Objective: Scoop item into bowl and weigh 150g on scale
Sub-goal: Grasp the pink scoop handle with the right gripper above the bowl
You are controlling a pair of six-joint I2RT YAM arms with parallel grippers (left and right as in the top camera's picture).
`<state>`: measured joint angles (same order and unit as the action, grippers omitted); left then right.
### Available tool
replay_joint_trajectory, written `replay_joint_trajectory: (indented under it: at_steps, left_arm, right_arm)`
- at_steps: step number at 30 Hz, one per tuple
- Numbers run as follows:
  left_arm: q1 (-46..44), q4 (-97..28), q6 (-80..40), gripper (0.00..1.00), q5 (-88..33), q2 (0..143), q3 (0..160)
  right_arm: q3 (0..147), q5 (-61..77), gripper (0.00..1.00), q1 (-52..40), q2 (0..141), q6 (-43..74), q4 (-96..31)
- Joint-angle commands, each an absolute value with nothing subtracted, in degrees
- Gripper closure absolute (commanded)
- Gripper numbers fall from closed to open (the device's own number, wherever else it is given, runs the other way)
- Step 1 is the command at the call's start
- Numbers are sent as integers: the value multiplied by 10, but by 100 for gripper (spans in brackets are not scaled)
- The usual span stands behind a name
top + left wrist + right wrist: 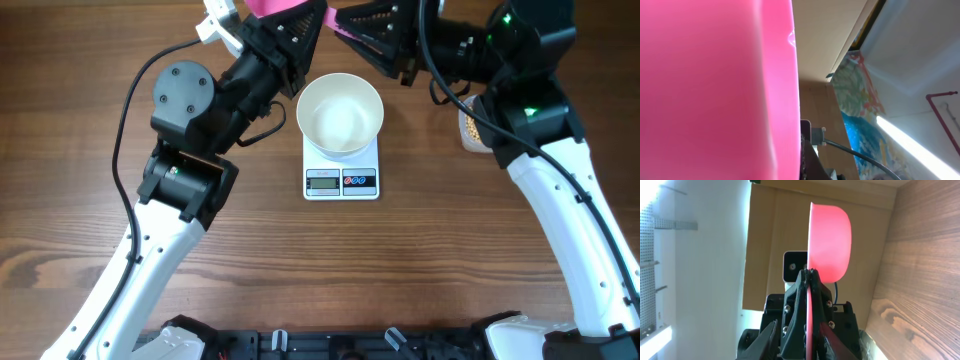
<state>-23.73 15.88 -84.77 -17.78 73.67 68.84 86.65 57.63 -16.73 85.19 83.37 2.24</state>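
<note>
The white bowl (340,112) stands on the white scale (341,181) at mid-table, and it looks empty. A pink scoop (283,6) is held up beyond the bowl at the table's far edge. My left gripper (298,28) is shut on it, and its pink wall fills the left half of the left wrist view (715,90). My right gripper (352,28) meets it from the right. Its fingers (801,287) stand part open around the thin pink handle, with the scoop's cup (830,240) standing edge-on above them. The item, tan beans (467,128), shows in a tub mostly hidden under my right arm.
Both forearms reach in from the near corners, left (150,250) and right (570,230). A black cable (125,110) loops out beside the left arm. A cardboard panel (775,225) stands behind the table's far edge.
</note>
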Motion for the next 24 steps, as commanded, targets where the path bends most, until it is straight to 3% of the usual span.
replay_joint_trajectory:
  at_steps: [1, 24]
  left_arm:
    - [-239, 161, -845, 96, -168, 741, 690]
    - [-239, 160, -844, 96, -171, 741, 690]
  right_arm:
    - [876, 580, 74, -170, 853, 840, 25]
    - [875, 568, 74, -170, 856, 812, 21]
